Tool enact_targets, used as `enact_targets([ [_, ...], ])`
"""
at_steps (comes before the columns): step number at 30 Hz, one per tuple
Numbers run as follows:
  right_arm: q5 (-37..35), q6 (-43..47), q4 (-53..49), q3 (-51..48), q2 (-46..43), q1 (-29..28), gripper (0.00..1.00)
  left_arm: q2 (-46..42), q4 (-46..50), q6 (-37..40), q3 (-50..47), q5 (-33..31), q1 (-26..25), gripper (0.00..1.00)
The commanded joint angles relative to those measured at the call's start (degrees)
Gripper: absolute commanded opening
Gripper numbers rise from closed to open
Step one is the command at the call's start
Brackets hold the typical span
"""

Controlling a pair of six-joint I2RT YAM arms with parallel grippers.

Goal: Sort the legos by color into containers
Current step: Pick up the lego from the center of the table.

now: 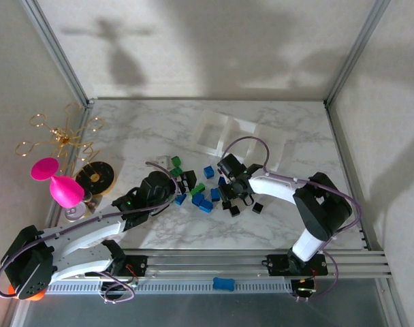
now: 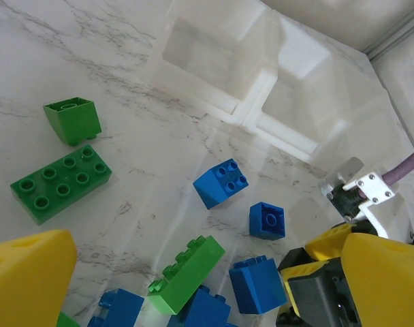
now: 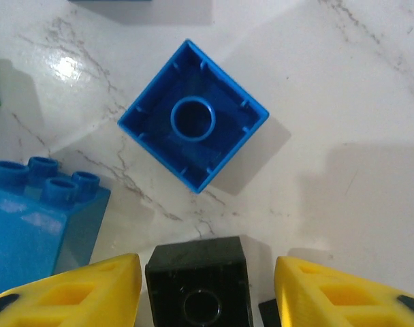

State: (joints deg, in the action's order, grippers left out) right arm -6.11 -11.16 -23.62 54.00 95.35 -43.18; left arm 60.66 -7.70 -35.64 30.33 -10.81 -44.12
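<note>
Green, blue and black legos (image 1: 200,191) lie scattered mid-table between my two grippers. The white containers (image 1: 241,139) stand behind them, and the left wrist view looks into the containers (image 2: 261,88). My right gripper (image 3: 207,266) straddles a black lego (image 3: 197,286); its left finger is close against it and a gap remains at the right finger. An upturned blue lego (image 3: 193,116) lies just beyond. My left gripper (image 2: 207,245) hangs wide open over a green lego (image 2: 186,272) and blue legos (image 2: 257,283), holding nothing. In the top view the left gripper (image 1: 180,187) and right gripper (image 1: 234,196) flank the pile.
A pink goblet (image 1: 57,182), a gold wire ornament (image 1: 60,136) and a black disc (image 1: 94,177) stand at the left. A larger blue oblong piece (image 1: 223,284) rests on the front rail. Enclosure walls bound the table at the back and both sides.
</note>
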Motion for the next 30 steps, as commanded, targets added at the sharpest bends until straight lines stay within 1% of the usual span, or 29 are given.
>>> enact_targets([
  [1,-1.23,-0.09,-1.29,1.55,1.64,-0.47,0.54,-0.94,0.84,0.13,1.31,-1.93,-0.44,1.00],
  [9,-1.78,-0.32,-1.94,2.07,2.65,-0.58,0.47,-0.88,1.21,0.22,1.86,-1.85,-0.45,1.00],
  [14,-2.45,-0.92,-2.22,1.47,1.54,-0.60,0.39,-0.91,1.30,0.22,1.93,-1.98,-0.44,0.99],
  [25,-3.37,-3.50,-2.36,2.68,-2.83,-0.50,0.34,-1.60,2.83,0.57,3.88,-1.15,-0.44,1.00],
  [30,-5.70,-5.33,-3.71,3.88,-4.52,0.55,0.30,-1.85,2.07,0.83,4.83,0.14,-0.44,0.99],
])
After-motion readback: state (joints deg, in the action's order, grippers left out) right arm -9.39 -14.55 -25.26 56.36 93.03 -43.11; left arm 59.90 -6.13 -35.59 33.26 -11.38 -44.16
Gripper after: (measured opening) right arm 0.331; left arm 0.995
